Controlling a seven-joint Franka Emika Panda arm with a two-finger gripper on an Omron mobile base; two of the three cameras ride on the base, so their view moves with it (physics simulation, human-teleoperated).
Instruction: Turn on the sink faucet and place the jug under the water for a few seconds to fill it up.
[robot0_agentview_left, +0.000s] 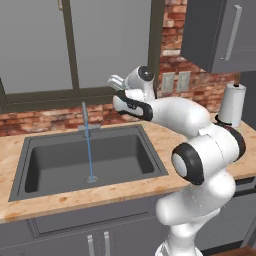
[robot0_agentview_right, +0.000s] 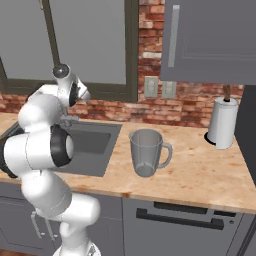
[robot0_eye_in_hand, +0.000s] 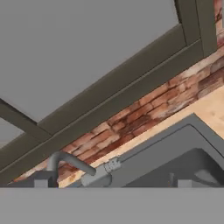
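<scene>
The slim grey faucet stands behind the dark sink, and a thin blue water stream falls from its spout to the drain. My gripper hangs open and empty above the counter, right of the faucet and higher than it. In the hand view the spout and its side lever lie just ahead of my fingertips, with the gripper spread wide. The translucent jug stands upright on the wooden counter right of the sink, apart from the gripper.
A white paper-towel roll stands at the far right of the counter by the brick wall. A dark wall cabinet hangs above it. A window runs behind the sink.
</scene>
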